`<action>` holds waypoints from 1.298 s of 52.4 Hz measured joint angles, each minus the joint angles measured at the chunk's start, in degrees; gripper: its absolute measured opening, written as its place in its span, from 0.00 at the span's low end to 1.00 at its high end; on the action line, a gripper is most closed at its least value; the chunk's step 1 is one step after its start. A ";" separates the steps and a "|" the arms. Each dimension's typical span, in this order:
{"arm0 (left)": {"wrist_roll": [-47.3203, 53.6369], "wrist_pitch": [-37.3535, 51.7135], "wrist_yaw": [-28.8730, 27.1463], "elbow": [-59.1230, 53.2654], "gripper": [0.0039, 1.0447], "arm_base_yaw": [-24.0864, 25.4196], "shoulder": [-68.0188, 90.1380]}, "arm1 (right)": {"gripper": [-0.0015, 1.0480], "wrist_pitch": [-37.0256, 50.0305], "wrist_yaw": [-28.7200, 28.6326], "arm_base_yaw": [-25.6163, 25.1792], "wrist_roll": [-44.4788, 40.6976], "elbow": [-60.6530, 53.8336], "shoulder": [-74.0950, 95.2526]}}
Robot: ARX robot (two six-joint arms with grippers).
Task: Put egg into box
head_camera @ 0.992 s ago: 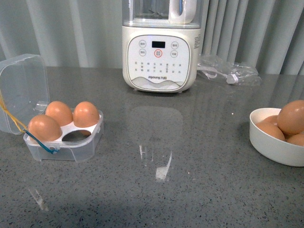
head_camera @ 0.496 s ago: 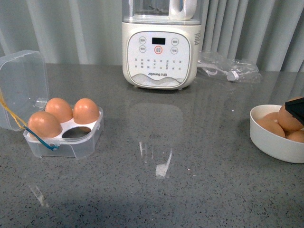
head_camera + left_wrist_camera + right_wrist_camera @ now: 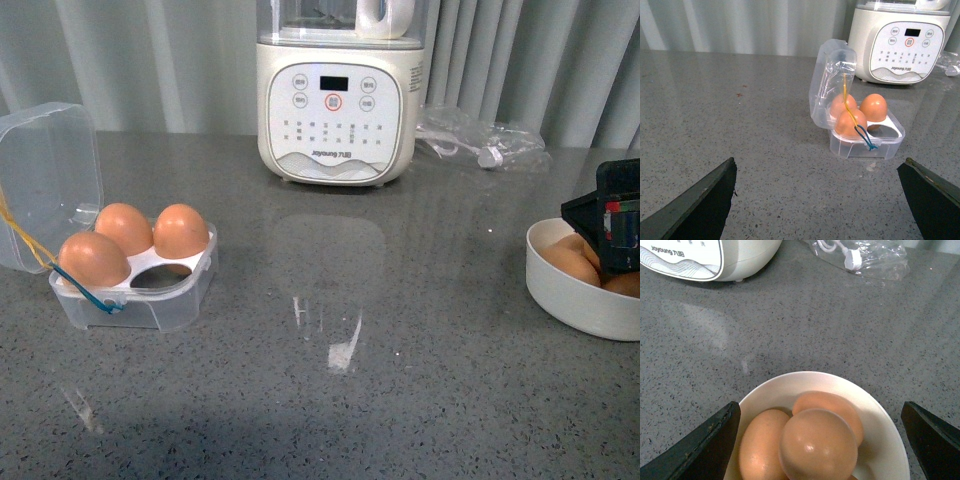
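Observation:
The clear box [image 3: 150, 300] stands at the left with its lid [image 3: 45, 185] open; three brown eggs fill three cups and the front right cup [image 3: 160, 281] is empty. It also shows in the left wrist view [image 3: 867, 142]. A white bowl [image 3: 575, 300] at the right holds several brown eggs; the top egg [image 3: 817, 445] lies in the middle of the pile. My right gripper [image 3: 822, 440] is open above the bowl, fingers either side of the top egg, and shows in the front view [image 3: 615, 220]. My left gripper [image 3: 820, 200] is open, empty, short of the box.
A white Joyoung blender [image 3: 335, 100] stands at the back centre. A clear plastic bag with a white cable [image 3: 480, 145] lies behind and to its right. The grey stone table [image 3: 350, 380] reaches a curtain behind.
My right gripper has come into the front view from the right and now hangs over the bowl, covering the top egg there. The box and its eggs have not moved.

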 joint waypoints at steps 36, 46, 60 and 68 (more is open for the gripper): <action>0.00 0.00 0.00 0.00 0.94 0.00 0.00 | 0.38 -0.87 1.46 1.88 0.52 1.31 1.97; 0.00 0.00 0.00 0.00 0.94 0.00 0.00 | 0.38 -5.31 -0.48 3.43 1.36 3.74 -1.84; 0.00 0.00 0.00 0.00 0.94 0.00 0.00 | 0.38 -12.87 -6.71 10.40 18.91 18.47 1.64; 0.00 0.00 0.00 0.00 0.94 0.00 0.00 | 0.38 -14.36 -6.67 18.27 20.79 27.02 10.16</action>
